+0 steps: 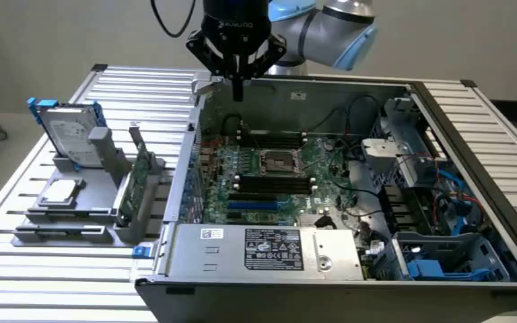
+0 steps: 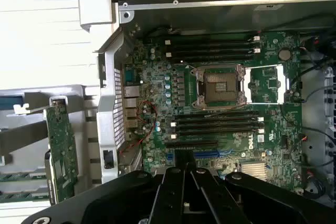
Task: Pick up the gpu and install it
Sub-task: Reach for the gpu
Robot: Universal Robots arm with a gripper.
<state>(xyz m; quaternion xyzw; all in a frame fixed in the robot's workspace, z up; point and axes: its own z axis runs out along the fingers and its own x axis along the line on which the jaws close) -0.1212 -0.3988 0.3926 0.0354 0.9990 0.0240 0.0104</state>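
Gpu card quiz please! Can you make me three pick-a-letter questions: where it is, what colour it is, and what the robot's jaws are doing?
1. Where is the gpu?
A. in the jaws
B. plugged in inside the computer case
C. standing in the grey holder beside the case

2. What colour is its circuit board?
A. green
B. red
C. yellow

3. How are the jaws?
A. wide open
B. shut, holding nothing
C. shut on the gpu

Answers:
1 C, the card stands upright in the holder, outside the case.
2 A, the board's face is green.
3 B, they are pressed together over the case with nothing between them.
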